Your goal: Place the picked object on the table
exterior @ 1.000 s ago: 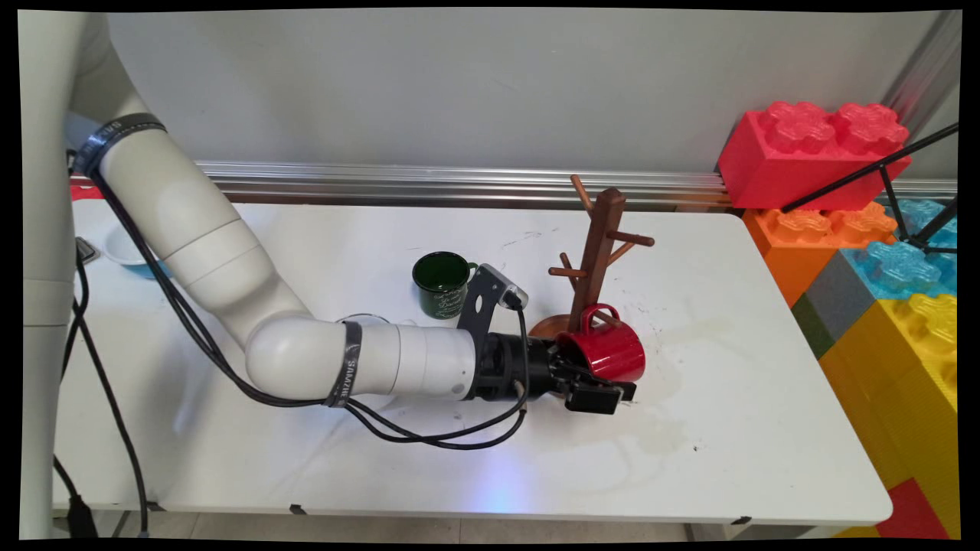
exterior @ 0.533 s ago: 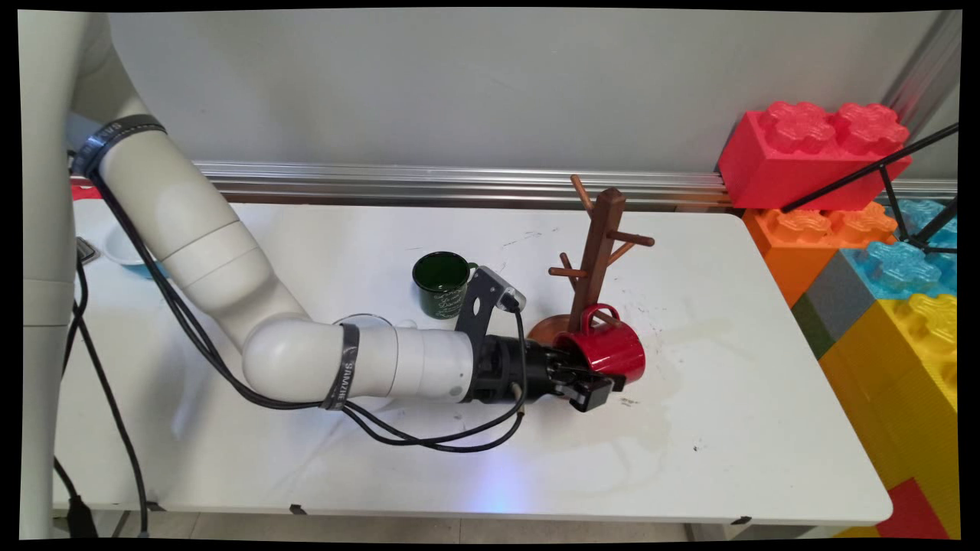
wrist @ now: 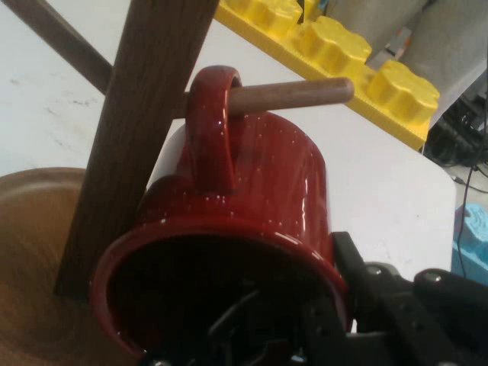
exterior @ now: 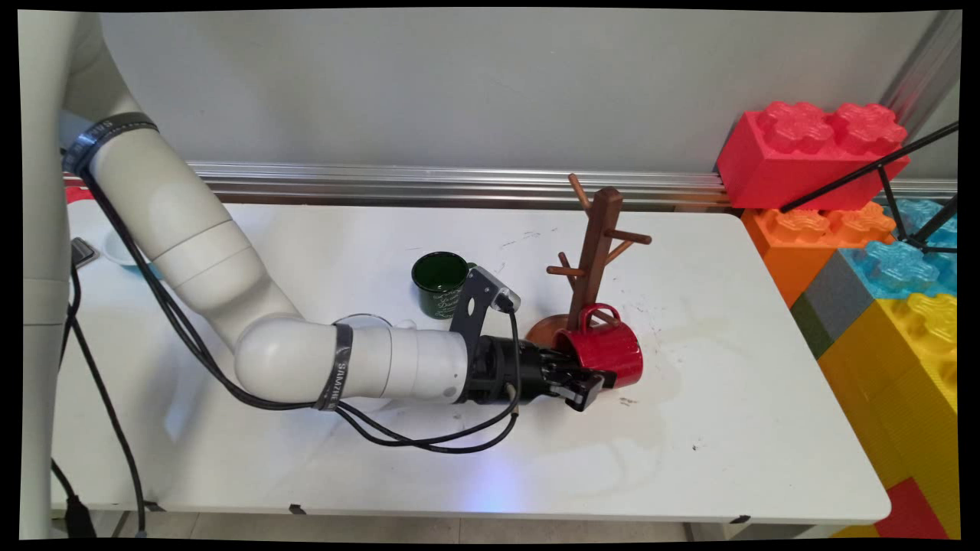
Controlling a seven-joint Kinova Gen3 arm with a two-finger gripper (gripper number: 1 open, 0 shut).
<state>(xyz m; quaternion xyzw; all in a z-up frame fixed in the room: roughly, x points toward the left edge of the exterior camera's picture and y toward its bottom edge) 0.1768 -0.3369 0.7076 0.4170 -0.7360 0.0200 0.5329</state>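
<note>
hanging off the lowest peg of the wooden mug tree (exterior: 596, 249) by its handle, the red mug (exterior: 606, 352) sits tipped on its side with the open mouth facing the arm. the black gripper (exterior: 588, 383) is right at that mouth, fingers closed down onto the rim: one finger (wrist: 381, 305) runs along the outside of the mug wall, the other is tucked inside the cup. from the hand view you can see the peg poking clean through the handle loop, and the tree's round base just beside the mug. a green mug (exterior: 441, 282) stands upright on the white table (exterior: 727, 428) behind the wrist. big toy bricks (exterior: 865, 222) are stacked off the table's right end.
</note>
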